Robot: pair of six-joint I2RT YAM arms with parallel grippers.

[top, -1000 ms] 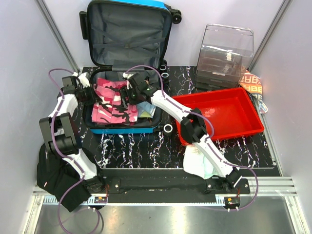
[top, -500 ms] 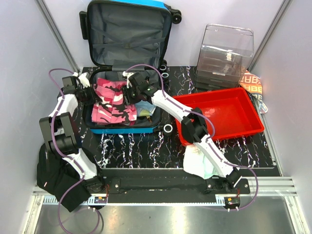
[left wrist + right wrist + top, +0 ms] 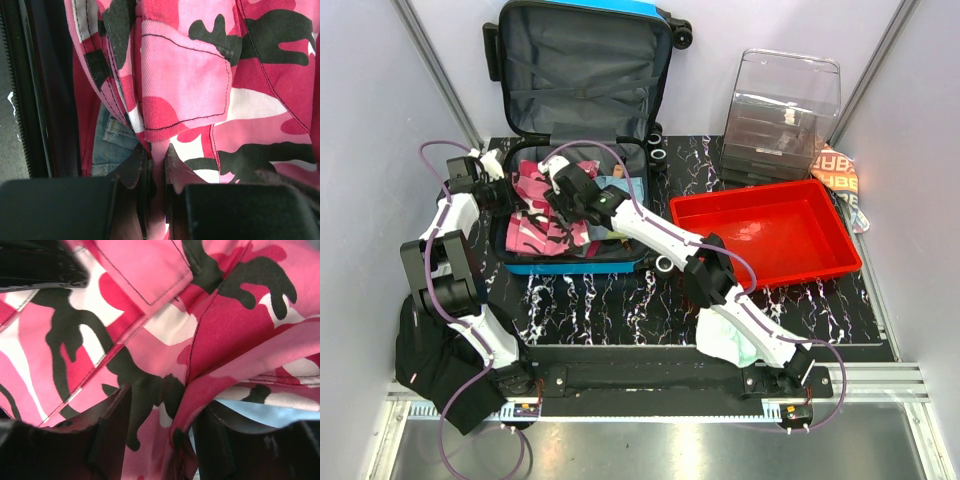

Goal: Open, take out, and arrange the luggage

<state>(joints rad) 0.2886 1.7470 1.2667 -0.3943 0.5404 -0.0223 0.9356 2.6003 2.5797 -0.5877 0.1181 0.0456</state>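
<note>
The bright blue luggage stands open, its grey-lined lid [image 3: 580, 70] leaning on the back wall and its base [image 3: 575, 266] flat on the table. A pink camouflage garment [image 3: 535, 222] lies bunched in the base, filling both wrist views [image 3: 210, 75] [image 3: 150, 290]. My left gripper [image 3: 505, 192] [image 3: 155, 167] is shut on a narrow strip of it at the left edge, with denim [image 3: 112, 145] beneath. Over the garment's middle my right gripper [image 3: 563, 188] [image 3: 162, 435] is open, a raised fold of the fabric between its spread fingers. Light blue cloth [image 3: 270, 412] shows beside it.
A red tray [image 3: 780, 283] sits right of the luggage, with a clear plastic drawer box [image 3: 785, 110] behind it and a patterned cloth [image 3: 840, 175] at the far right. White cloth [image 3: 725, 335] lies by the right arm, black cloth [image 3: 430, 365] by the left base.
My right gripper has moved left across the luggage base, and the camouflage garment has bunched leftward with it. The left gripper has held its place on the fabric.
</note>
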